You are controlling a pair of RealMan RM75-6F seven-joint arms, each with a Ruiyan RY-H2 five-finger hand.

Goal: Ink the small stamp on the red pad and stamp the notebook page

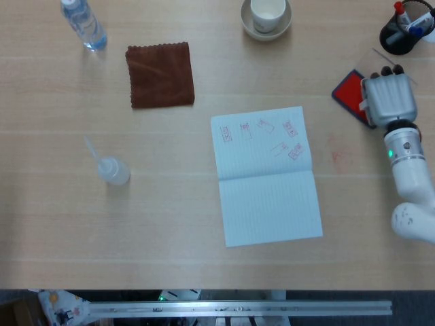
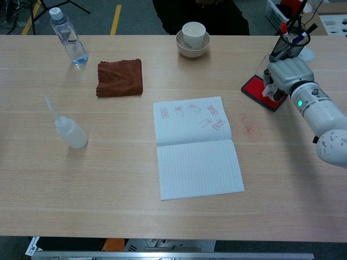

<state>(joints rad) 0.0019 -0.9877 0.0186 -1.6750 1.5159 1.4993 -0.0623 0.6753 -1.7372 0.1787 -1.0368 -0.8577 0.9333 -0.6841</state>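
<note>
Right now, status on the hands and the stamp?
Right hand over red pad, gripping something whitish, likely the stamp. Left hand not in view. Notebook open, path clear.

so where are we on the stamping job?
Done: the notebook upper page already carries several red marks. In hand: the right hand sits over the red pad, apparently holding a whitish stamp down on it, so inking is under way. Left: carry the stamp to the page and press. The left hand is out of view.
</note>
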